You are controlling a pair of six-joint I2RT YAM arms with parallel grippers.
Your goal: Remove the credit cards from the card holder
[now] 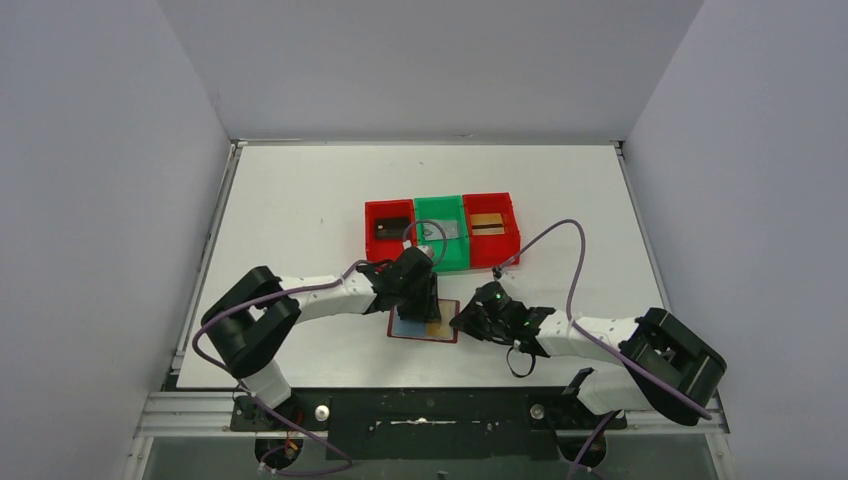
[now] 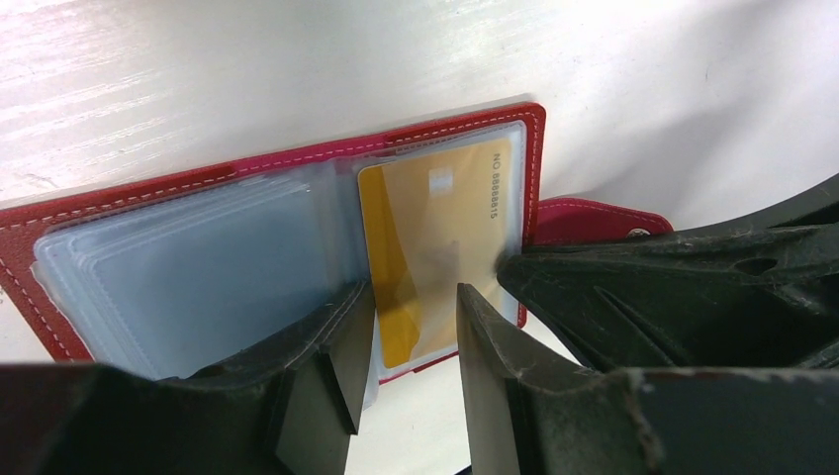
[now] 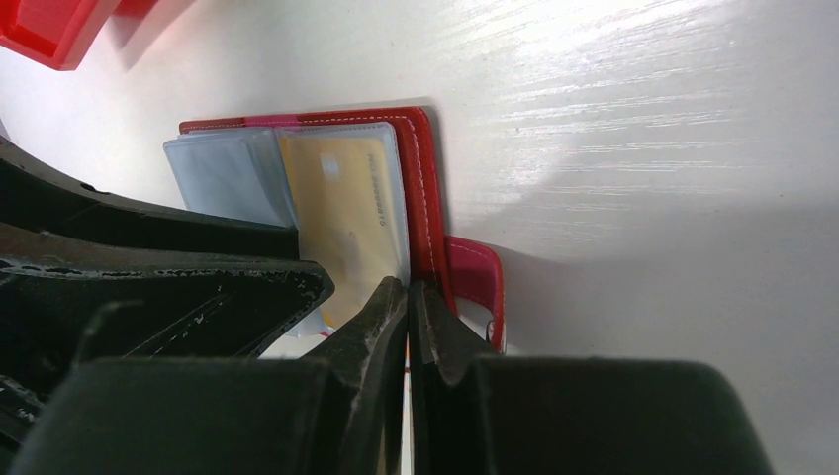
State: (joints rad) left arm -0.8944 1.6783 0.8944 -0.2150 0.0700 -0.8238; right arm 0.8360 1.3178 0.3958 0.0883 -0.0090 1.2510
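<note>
The left gripper (image 2: 414, 309) held its fingers part-spread astride a sleeve's near edge, pinching nothing yet. The right gripper (image 3: 408, 297), pressed together, rested on the right edge of the card holder (image 2: 198, 262), open near the table's front. Behind, three bins (image 1: 438, 203) each held one of the credit cards (apparently done). One gold card (image 2: 435, 228) seemed left, sleeved.

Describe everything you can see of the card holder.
The card holder is a dark red, leather-like wallet with pale stitching, lying open and flat on the white table. Clear blue-grey sleeves fill both halves; one on the tab side holds a gold-yellow card. A red snap tab sticks out sideways. The left pincer, open, stands over that card's lower end; the shut right pincer rests at the tab-side edge.
</note>
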